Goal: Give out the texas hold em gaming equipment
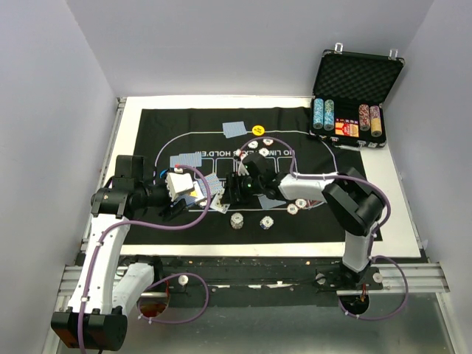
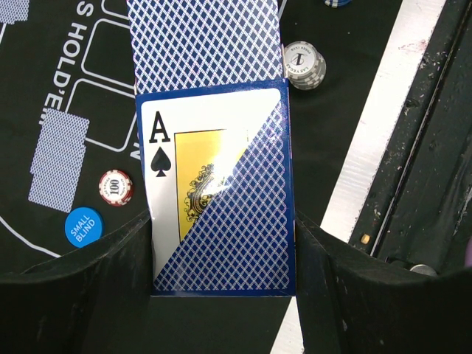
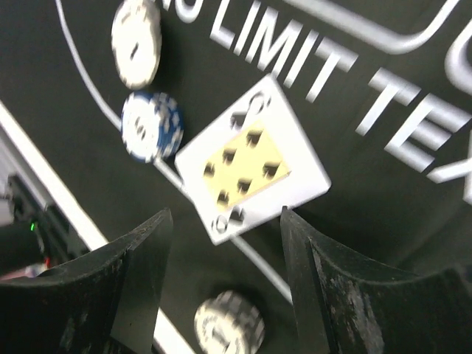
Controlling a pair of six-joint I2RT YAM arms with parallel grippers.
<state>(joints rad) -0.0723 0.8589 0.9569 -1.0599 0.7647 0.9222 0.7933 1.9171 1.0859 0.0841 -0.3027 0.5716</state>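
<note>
Left fingers [image 2: 110, 287] are clenched on the deck box [image 2: 221, 206], one on each long side near its lower end. Blue-backed playing cards [image 2: 206, 37] stick out of the open top. The box is held above the black mat [image 2: 44, 59], on the left arm's side of the layout.

Right fingers [image 3: 125, 280] are spread with nothing between them. They hover over a face-up card [image 3: 254, 166] lying flat on the mat, with a blue chip stack [image 3: 153, 125] just beside one corner.

Handling (judgement):
- The single card looks very light, thin, bendy and slick. Flat on felt, it offers no edge to pinch from above.
- Likely approach: press one long edge so the card bows or lifts, then close across the short width.
- The box looks like thin cardboard, so a light squeeze only, or the cards may bind.
- The nearby chip stack could get knocked.
</note>
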